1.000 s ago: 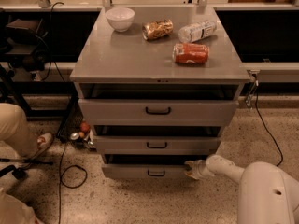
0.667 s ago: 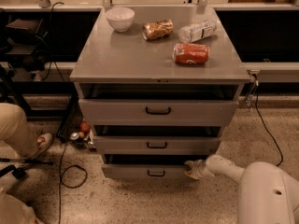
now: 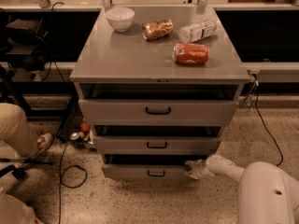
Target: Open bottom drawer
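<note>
The bottom drawer (image 3: pixel 140 172) is the lowest of three grey cabinet drawers, with a small black bar handle (image 3: pixel 156 173). It stands pulled out a little, with a dark gap above its front. My gripper (image 3: pixel 190 168) is at the right end of that drawer's front, at its top edge, at the end of my white arm (image 3: pixel 224 168) coming in from the lower right.
The middle drawer (image 3: pixel 156 144) and top drawer (image 3: pixel 158 111) are also slightly out. On the cabinet top (image 3: pixel 117 55) lie a white bowl (image 3: pixel 120 18), a gold-brown can (image 3: pixel 157 29), a plastic bottle (image 3: pixel 197 31) and a red can (image 3: pixel 190 53). A person's leg and shoe (image 3: pixel 28 139), cables (image 3: pixel 70 171).
</note>
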{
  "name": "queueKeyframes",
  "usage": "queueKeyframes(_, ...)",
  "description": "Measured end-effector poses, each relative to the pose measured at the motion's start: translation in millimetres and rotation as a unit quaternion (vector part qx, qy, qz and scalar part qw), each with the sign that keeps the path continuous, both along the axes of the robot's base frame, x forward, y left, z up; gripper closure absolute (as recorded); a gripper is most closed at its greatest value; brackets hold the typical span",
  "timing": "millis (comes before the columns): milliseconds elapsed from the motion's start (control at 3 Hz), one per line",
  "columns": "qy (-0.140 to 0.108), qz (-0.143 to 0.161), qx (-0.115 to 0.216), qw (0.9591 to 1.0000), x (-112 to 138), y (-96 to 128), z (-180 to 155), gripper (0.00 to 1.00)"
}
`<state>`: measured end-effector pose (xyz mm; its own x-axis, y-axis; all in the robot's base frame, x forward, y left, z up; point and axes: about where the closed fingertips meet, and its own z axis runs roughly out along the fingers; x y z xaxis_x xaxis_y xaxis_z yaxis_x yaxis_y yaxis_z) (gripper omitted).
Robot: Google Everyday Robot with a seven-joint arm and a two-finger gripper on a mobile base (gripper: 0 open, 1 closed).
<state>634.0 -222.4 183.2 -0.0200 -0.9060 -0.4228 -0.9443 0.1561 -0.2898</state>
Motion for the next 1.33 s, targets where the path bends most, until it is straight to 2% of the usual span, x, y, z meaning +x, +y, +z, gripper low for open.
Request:
queueKeyframes(333, 0.001, 0.001, 0.001, 1.0, -1, 2, -2, 0.0)
queueKeyframes(667, 0.002, 0.002, 0.001, 1.0, -1, 3, -2, 0.0)
queueKeyframes(1333, 0.015, 0.031, -0.009, 0.9994, -2, 23, -22, 0.0)
